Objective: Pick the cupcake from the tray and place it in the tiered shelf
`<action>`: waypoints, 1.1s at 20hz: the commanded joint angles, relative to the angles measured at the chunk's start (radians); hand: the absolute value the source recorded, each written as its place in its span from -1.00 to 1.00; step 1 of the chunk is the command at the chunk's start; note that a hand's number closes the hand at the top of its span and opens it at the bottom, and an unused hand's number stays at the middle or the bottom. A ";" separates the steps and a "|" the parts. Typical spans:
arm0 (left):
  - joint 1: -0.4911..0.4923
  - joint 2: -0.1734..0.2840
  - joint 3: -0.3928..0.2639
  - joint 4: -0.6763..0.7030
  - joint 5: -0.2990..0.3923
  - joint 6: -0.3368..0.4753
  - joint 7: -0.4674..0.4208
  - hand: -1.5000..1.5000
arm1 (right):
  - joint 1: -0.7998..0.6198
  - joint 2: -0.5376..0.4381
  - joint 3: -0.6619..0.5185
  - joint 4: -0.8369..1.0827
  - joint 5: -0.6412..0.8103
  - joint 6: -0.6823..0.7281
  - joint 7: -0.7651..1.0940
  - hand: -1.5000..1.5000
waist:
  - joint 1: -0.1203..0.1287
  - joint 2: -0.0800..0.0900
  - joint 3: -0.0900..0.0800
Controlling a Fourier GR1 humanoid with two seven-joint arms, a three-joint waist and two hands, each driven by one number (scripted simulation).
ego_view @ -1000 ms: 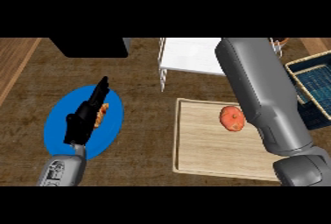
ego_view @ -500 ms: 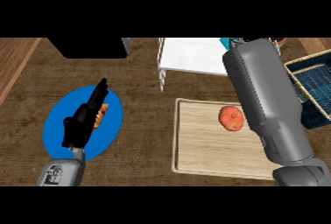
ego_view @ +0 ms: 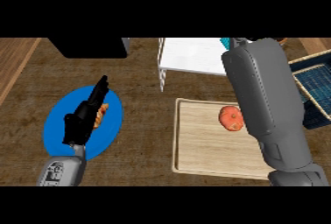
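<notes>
A wooden tray [ego_view: 207, 153] lies at the right of the counter, with a round orange-red food item [ego_view: 230, 118] near its middle. The white tiered shelf [ego_view: 194, 57] stands just beyond the tray. My right forearm [ego_view: 265, 105] reaches over the tray's right side up to the shelf. Only a dark sliver of my right hand [ego_view: 238, 40] shows at the top edge, next to a small teal thing [ego_view: 224, 42]. Whatever that hand may hold is hidden. My left hand [ego_view: 84, 118] rests open, fingers up, over a blue plate [ego_view: 65, 113].
An orange pastry-like item [ego_view: 101, 114] lies on the blue plate, partly under my left hand. A black box [ego_view: 90, 46] stands at the back left. A dark blue woven basket sits at the right edge. A lighter wooden strip [ego_view: 13, 61] runs along the far left.
My right forearm has shifted slightly, its elbow drifting left, and the teal thing has come into sight by the shelf. My left hand has stayed still.
</notes>
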 commanded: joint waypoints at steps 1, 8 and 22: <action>0.016 -0.010 0.006 0.046 -0.001 0.008 -0.050 0.00 | -0.020 -0.025 -0.012 -0.102 -0.074 0.038 -0.011 -1.00 | -0.004 -0.001 0.000; 0.034 -0.009 -0.004 0.016 -0.018 0.018 -0.035 0.00 | -0.014 -0.036 -0.093 -0.308 -0.029 -0.056 0.082 -1.00 | -0.018 -0.008 0.000; 0.068 0.002 0.015 -0.005 -0.019 0.032 -0.030 0.00 | 0.318 -0.084 -0.218 -0.992 -0.158 0.582 0.241 -1.00 | -0.072 -0.024 0.001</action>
